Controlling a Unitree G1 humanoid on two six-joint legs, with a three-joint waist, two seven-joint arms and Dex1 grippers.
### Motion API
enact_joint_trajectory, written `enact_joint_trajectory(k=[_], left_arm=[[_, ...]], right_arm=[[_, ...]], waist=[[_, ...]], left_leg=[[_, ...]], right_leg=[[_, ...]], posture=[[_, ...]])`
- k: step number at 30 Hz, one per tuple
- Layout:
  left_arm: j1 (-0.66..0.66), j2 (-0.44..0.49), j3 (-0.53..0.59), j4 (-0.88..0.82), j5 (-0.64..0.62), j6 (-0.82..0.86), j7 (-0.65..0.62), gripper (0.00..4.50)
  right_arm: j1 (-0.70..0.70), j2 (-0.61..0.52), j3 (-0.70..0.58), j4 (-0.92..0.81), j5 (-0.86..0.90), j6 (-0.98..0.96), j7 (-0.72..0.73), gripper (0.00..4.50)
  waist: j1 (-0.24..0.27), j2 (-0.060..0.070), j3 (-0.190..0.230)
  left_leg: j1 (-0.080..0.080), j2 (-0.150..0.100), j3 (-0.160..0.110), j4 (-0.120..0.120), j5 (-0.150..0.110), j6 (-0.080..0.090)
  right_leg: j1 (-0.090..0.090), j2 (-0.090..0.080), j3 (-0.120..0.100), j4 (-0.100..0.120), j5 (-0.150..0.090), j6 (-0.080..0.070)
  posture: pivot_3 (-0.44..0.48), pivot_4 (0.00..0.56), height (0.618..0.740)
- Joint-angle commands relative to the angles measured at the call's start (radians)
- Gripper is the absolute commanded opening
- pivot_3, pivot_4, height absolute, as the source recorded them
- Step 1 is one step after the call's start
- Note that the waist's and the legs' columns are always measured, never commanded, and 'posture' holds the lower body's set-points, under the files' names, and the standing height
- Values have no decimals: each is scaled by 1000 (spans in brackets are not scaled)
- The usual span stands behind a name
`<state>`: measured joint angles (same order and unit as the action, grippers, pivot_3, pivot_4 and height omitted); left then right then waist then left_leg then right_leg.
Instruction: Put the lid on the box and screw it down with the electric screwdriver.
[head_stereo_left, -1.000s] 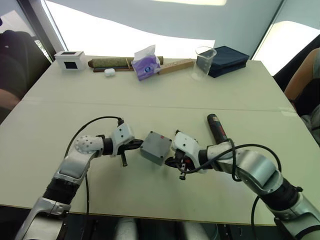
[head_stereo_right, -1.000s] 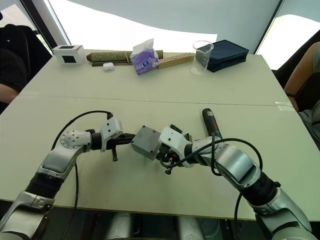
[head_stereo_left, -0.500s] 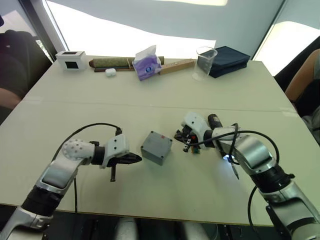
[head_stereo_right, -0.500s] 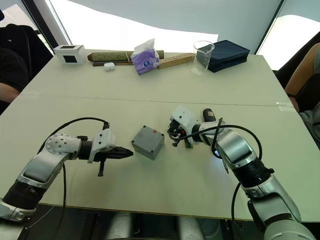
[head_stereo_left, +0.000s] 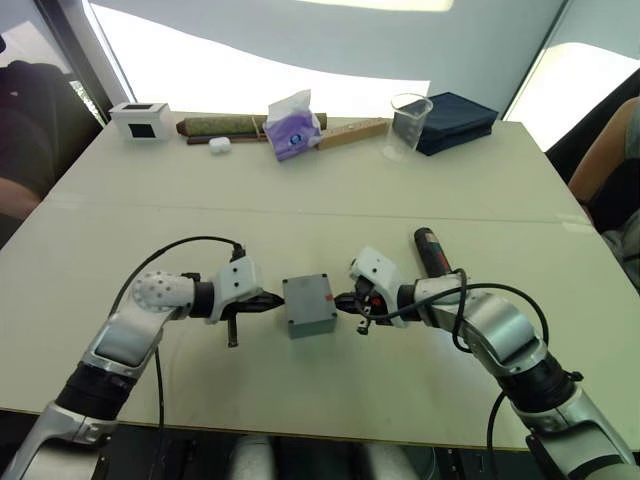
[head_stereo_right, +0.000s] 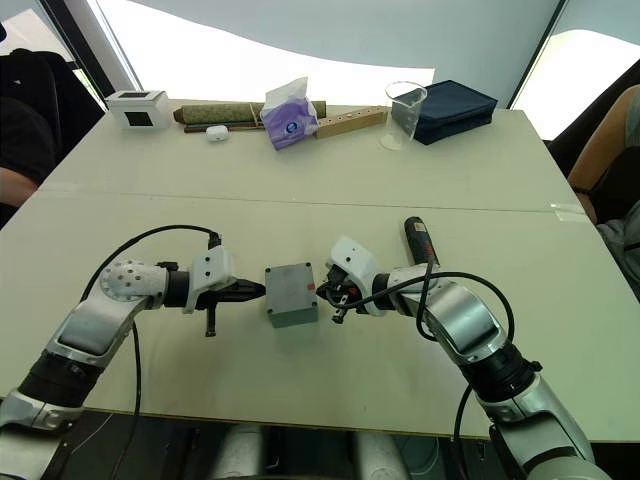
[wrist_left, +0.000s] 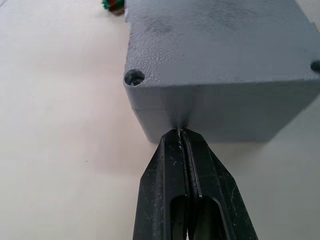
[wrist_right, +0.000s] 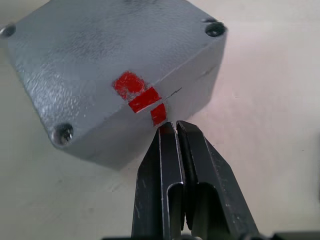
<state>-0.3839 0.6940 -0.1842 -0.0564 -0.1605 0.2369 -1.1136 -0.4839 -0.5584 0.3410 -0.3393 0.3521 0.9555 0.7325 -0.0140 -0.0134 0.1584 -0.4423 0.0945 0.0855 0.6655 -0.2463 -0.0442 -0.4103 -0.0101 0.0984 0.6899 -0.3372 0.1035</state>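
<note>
The box (head_stereo_left: 309, 305) now sits square on the worktop (head_stereo_left: 330, 200) between the two arms, where half a second ago it lay turned at an angle with both grippers close beside it. The left gripper (wrist_left: 180, 134) has come in against one side wall with its jaws pressed together, and the right gripper (wrist_right: 171, 126) has returned to the opposite side, jaws likewise closed, tips at the red mark (wrist_right: 141, 97). The lid (wrist_right: 100, 60) is already seated on the box, the red mark running across the seam. The two arms seem to be nudging the box straight. The electric screwdriver (head_stereo_left: 434, 252) lies untouched just beyond the right forearm, so screwing probably comes next.
</note>
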Motion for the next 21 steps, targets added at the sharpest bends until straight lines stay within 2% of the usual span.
enact_joint_trajectory(k=[1,8,14,17,21], left_arm=[[-28,-11,1,-10,-5,-32,-5,0],[-13,7,7,-15,-9,-38,-27,0],[19,55,86,-82,-83,39,-34,0],[10,55,119,-126,-135,90,-27,0],[-20,45,129,-154,-167,134,-13,0]], right_arm=[[7,7,-29,-72,29,13,-2,50],[39,-6,-68,-103,9,20,-47,50],[44,43,-222,-59,-37,-128,-174,50],[38,66,-260,-23,-38,-147,-203,706],[28,83,-253,64,-56,-194,-204,2409]], waist=[[-1,0,0],[0,0,0],[-2,0,0],[-1,0,0],[0,0,0]], left_leg=[[0,0,0,0,0,0],[0,0,0,0,0,0],[0,0,0,0,0,0],[0,0,0,0,0,0],[0,0,0,0,0,0]], right_leg=[[0,0,0,0,0,0],[0,0,0,0,0,0],[0,0,0,0,0,0],[0,0,0,0,0,0],[0,0,0,0,0,0]], posture=[[0,150,721],[0,150,721],[0,150,721],[0,150,721],[0,150,721]])
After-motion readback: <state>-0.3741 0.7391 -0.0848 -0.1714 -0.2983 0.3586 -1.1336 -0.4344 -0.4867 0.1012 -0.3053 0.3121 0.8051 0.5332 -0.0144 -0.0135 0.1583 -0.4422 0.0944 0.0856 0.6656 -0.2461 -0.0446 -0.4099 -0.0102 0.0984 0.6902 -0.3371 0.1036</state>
